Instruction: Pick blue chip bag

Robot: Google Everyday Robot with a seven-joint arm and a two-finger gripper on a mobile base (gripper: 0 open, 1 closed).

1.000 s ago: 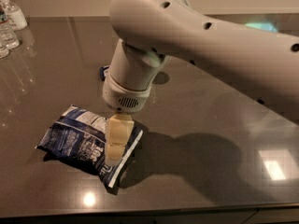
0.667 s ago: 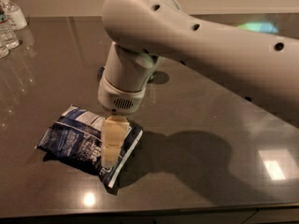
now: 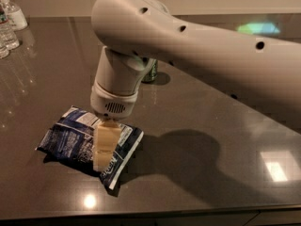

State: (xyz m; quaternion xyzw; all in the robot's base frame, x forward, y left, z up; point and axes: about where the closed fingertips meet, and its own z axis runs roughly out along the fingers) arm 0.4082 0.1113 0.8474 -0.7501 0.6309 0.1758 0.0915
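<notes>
The blue chip bag lies flat on the dark table near its front left. It is dark navy and crinkly, with a white label panel and a white edge. My gripper hangs down at a slant from the big white arm and sits over the right half of the bag, at or just above its surface. The gripper hides part of the bag's middle.
A dark green can stands behind the arm's wrist, partly hidden. Clear water bottles stand at the far left corner. The table's front edge runs just below the bag. Ceiling lights glare on the tabletop.
The arm and gripper have shifted a little to the left and lower over the bag. The bag has not moved.
</notes>
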